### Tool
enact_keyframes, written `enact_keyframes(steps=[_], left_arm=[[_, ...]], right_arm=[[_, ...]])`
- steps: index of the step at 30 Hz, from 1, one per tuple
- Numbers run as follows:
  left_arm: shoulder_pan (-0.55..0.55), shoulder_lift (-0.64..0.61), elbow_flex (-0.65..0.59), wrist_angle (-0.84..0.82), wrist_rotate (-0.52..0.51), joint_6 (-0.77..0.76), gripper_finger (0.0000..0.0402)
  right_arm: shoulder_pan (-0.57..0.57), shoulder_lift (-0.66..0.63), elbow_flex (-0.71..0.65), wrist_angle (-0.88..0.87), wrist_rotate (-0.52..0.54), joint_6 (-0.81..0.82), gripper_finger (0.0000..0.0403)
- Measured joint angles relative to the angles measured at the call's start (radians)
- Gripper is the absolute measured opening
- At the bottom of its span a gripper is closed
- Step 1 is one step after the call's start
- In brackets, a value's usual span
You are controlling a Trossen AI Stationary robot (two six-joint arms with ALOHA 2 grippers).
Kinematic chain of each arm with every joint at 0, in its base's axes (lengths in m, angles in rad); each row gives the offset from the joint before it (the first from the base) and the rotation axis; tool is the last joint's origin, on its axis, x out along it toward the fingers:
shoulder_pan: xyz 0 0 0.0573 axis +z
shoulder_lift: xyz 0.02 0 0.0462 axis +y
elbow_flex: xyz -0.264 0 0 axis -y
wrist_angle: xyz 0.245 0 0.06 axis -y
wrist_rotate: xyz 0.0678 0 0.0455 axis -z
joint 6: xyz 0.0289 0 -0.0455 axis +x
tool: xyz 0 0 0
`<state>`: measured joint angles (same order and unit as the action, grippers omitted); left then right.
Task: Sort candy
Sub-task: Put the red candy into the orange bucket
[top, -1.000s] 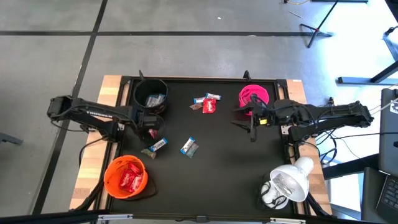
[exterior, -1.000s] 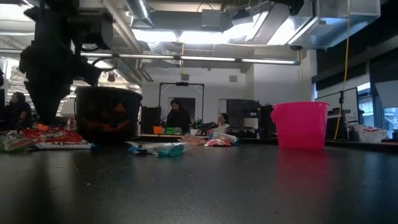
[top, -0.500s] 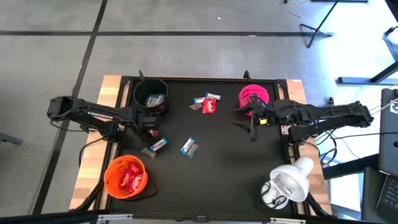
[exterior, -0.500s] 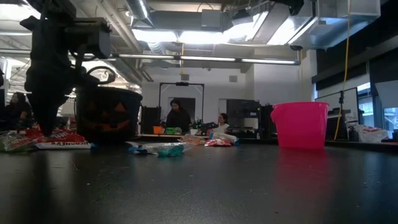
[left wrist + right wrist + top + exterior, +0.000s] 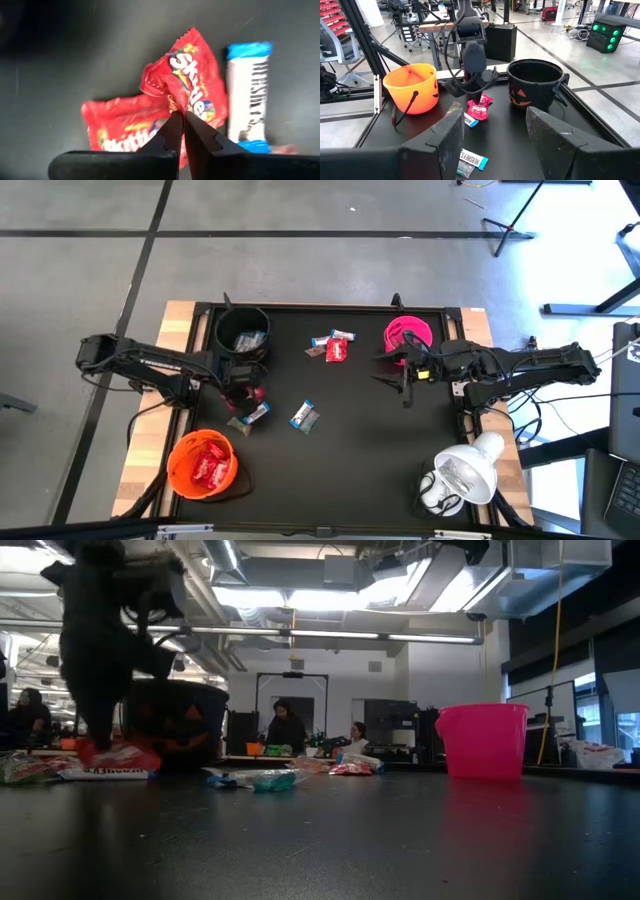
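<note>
Left end effector (image 5: 181,120) pinched shut on a red Skittles packet (image 5: 192,87), fingertips meeting on its lower edge, packet lifted slightly above the dark desk (image 5: 360,430). Seen from the right wrist, same packet (image 5: 480,107) dangling under that end effector (image 5: 475,90), between the orange bowl (image 5: 415,87) and the black pumpkin-face bowl (image 5: 535,82).

Directly beneath, a second red Skittles packet (image 5: 122,127) flat on the desk, and just beside it one blue-and-white Hershey's bar (image 5: 248,95).

From above: orange bowl (image 5: 203,464) at the near left corner, holding red packets, exact count not readable. Loose on the desk, two blue-and-white sweets, one (image 5: 252,415) just below the left end effector (image 5: 243,392), one (image 5: 304,416) a little to its right. Farther back, a small cluster near the middle: one red packet (image 5: 337,352) with two blue-and-white sweets (image 5: 335,337) touching it.

Black bowl (image 5: 243,335) at the far left with a few blue-and-white sweets inside. Pink bowl (image 5: 408,336) at the far right, contents not discernible.

Right end effector (image 5: 404,377) hovering beside the pink bowl, fingers spread wide, holding nothing.
</note>
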<state>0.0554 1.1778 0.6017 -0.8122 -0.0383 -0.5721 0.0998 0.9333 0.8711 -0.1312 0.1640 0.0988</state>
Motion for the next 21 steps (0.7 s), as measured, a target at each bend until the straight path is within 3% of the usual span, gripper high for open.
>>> enact_keyframes(steps=[8, 21], left_arm=[[-0.069, 0.000, 0.180, -0.015, -0.029, 0.065, 0.0000], [-0.230, 0.000, 0.555, -0.120, -0.252, 0.260, 0.0000]], right_arm=[[0.000, 0.000, 0.000, 0.000, 0.000, 0.001, 0.0213], [-0.002, 0.019, -0.001, -0.010, 0.058, 0.142, 0.0213]])
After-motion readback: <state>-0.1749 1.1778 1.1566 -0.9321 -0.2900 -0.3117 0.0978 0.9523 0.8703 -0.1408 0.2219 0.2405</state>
